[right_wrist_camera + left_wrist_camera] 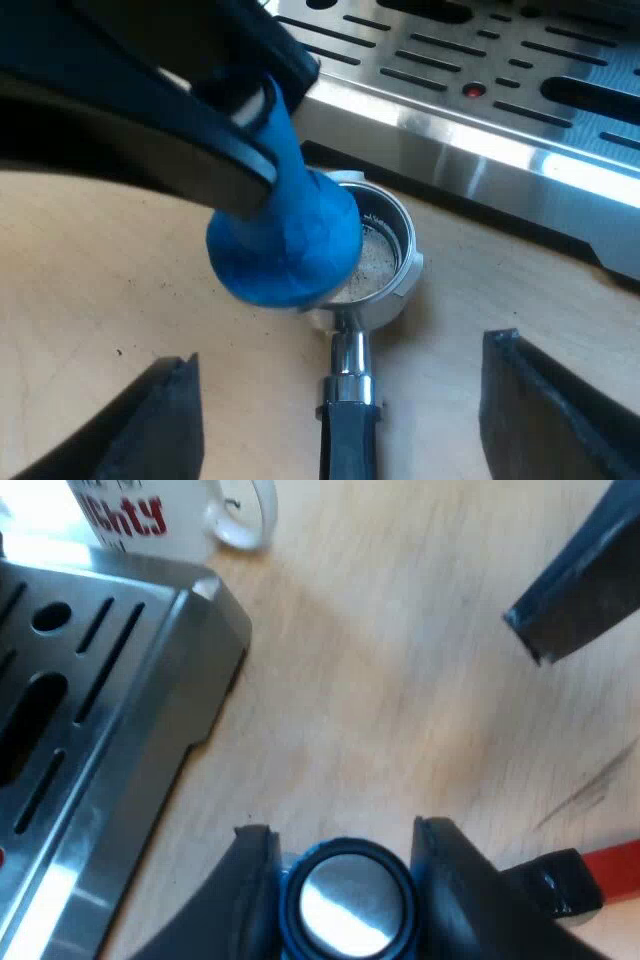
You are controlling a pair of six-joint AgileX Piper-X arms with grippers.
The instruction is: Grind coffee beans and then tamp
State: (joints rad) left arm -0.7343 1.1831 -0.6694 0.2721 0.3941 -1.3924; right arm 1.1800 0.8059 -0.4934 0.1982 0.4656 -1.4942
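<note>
Left hand (345, 852) squeezes the blue tamper (285, 240), tilted over the shiny metal holder (392, 262) on the wooden worktop (400, 700). Right hand (342, 350) is spread wide around its handle (346, 435).

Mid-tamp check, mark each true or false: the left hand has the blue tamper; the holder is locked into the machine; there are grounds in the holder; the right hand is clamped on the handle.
1. The left hand grips the blue tamper. True.
2. The holder is locked into the machine. False: it lies on the table in front of the machine's drip tray.
3. There are grounds in the holder. True.
4. The right hand is clamped on the holder's handle. False: its fingers stand open, one on either side of the handle, not touching it.
</note>
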